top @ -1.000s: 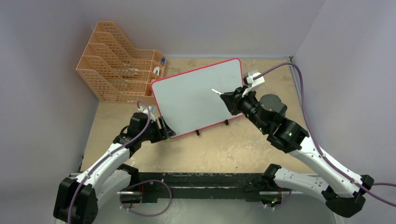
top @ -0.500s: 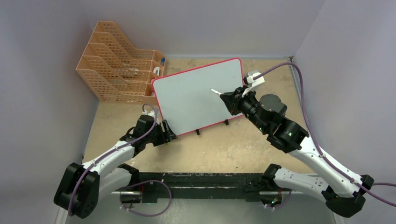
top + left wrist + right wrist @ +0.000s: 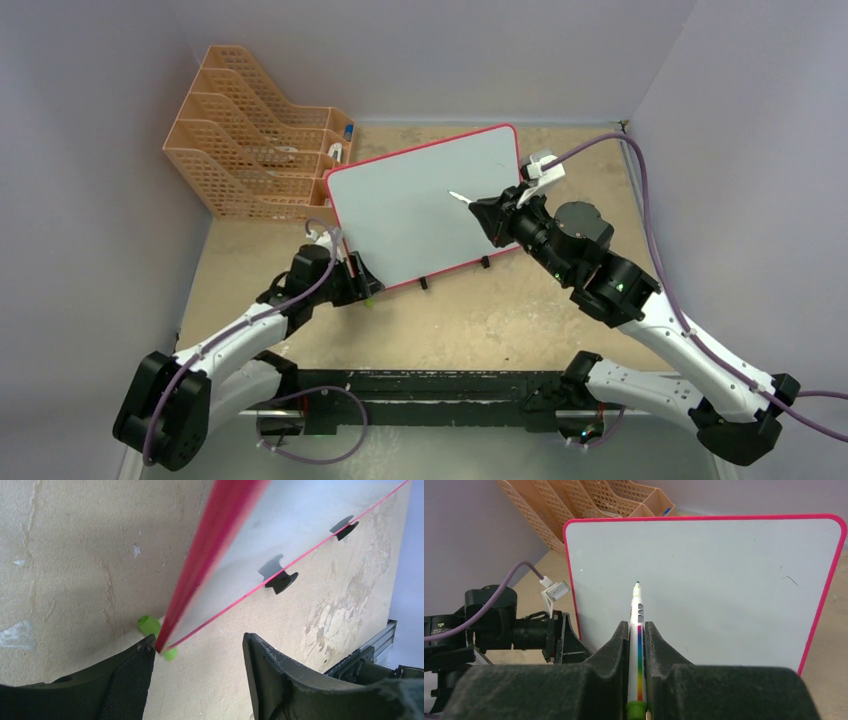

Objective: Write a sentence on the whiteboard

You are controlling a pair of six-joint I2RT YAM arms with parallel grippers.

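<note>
The whiteboard stands mid-table, propped on its black feet so that its face leans toward the arms. No writing shows on it yet, so I judge the task is barely begun.

At its 3 o'clock side the right gripper is pinched shut on a marker. The tip is aimed at the middle of the face, ready for a first stroke; I cannot tell whether it touches.

At the board's 7 o'clock corner the left gripper has its fingers spread on either side of the pink frame, not clamped. It is probably there to brace the board against the pen's push.

A small green piece lies on the table just under that corner. Orange file racks stand at the board's 10 o'clock.
</note>
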